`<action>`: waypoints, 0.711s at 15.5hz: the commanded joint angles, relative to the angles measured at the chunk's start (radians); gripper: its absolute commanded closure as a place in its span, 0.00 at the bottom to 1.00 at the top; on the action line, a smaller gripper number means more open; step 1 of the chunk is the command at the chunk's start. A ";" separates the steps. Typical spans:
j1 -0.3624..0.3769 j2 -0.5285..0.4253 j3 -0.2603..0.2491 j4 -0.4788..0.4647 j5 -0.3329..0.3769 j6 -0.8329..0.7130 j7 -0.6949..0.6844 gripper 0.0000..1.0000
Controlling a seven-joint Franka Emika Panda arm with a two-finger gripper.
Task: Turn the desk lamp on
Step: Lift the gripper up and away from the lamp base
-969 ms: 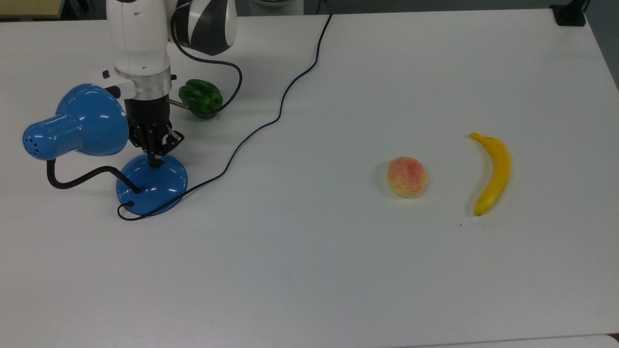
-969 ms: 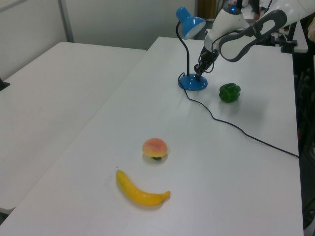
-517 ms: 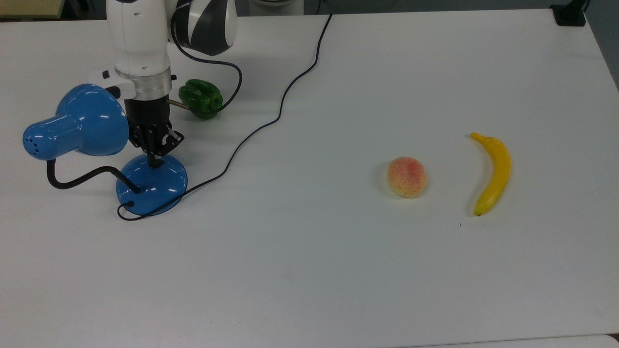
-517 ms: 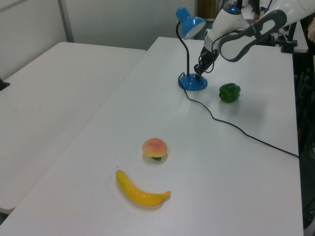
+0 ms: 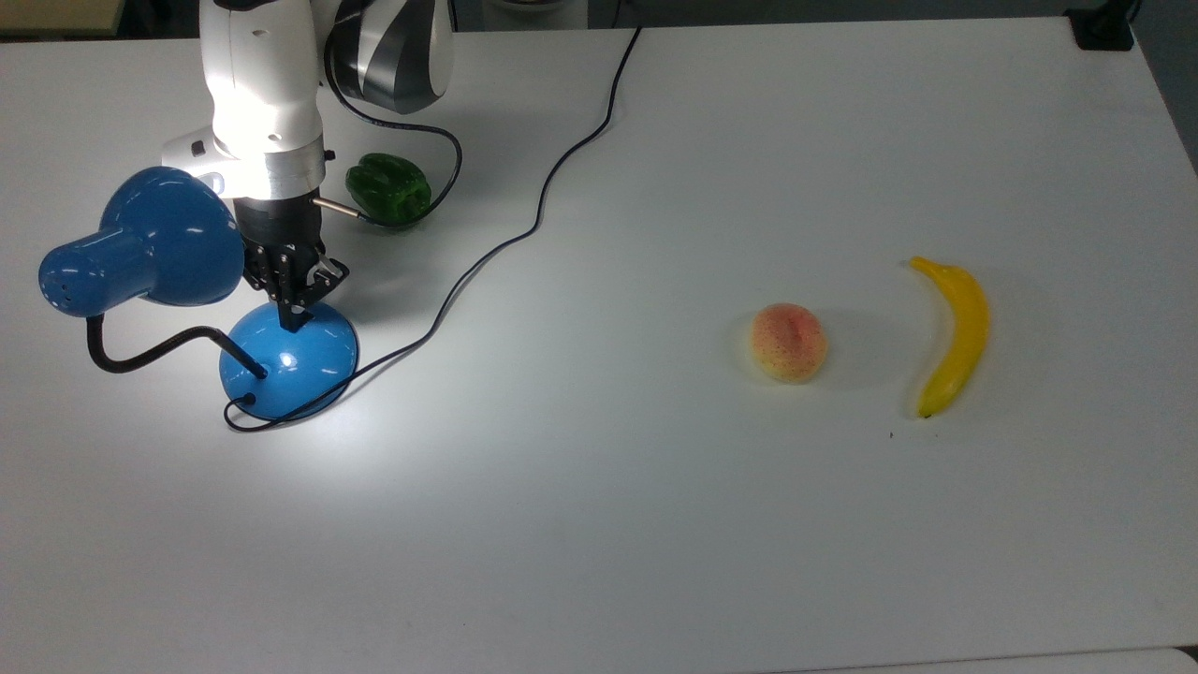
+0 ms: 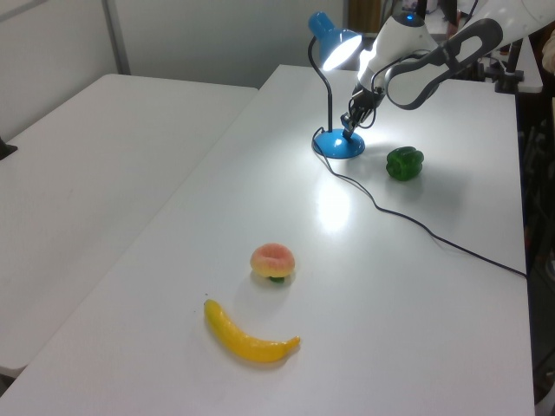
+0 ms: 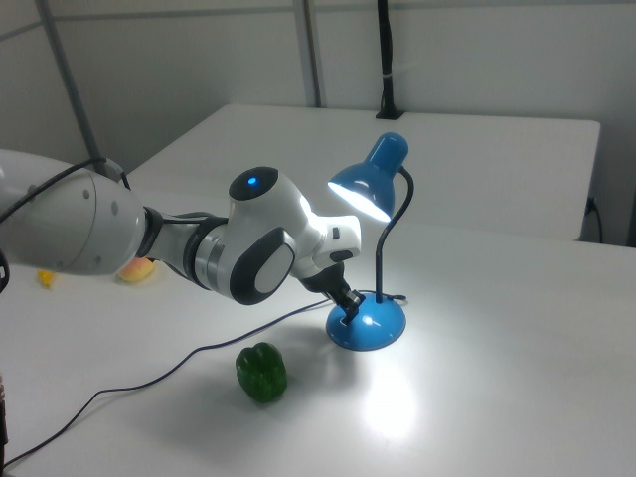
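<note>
Claw (image 5: pixel 296 314) down on the dome of the lamp base, fingers drawn together into one narrow tip, clamped on nothing; tip touching the blue surface at its edge nearest the arm.

Table (image 5: pixel 655 524): white, broad. Bright pool of light on it around the lamp base, seen in all three views.

Desk lamp (image 5: pixel 140 248): stands at the top view's left end of the table. Shade hangs at the top view's left of the claw, gooseneck loops down into the base (image 5: pixel 289 360). In the right view the shade (image 7: pixel 368 186) glows white inside and throws light down on the table. Judged: lamp is on, task looks done.

Key relation: base lies directly under the claw tip, contact point on the dome's upper slope; any next move is likely straight up and away, with the shade just beside the wrist to mind.

Change from half a second ago: lamp was dark, now lit. Base and shade have shifted slightly toward the top view's left under the push; the arm leans a little that way too.

Cord (image 5: pixel 524 234) runs off toward the top view's upper edge. Green pepper (image 5: pixel 388 190) near the arm. Banana (image 5: pixel 955 337) and peach (image 5: pixel 788 342) well apart, at the top view's right.
</note>
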 commanded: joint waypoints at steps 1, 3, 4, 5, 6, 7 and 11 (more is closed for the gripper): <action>-0.002 0.015 -0.006 0.008 -0.021 0.025 0.009 1.00; -0.002 -0.006 -0.006 0.004 -0.021 0.019 0.011 1.00; 0.000 -0.023 -0.002 -0.002 -0.019 0.007 0.011 1.00; 0.001 -0.043 -0.002 -0.005 -0.019 -0.036 0.012 1.00; 0.007 -0.066 -0.002 -0.007 -0.019 -0.094 0.012 1.00; 0.010 -0.092 0.004 -0.007 -0.019 -0.154 0.012 1.00; 0.064 -0.180 0.013 -0.007 -0.021 -0.404 0.005 1.00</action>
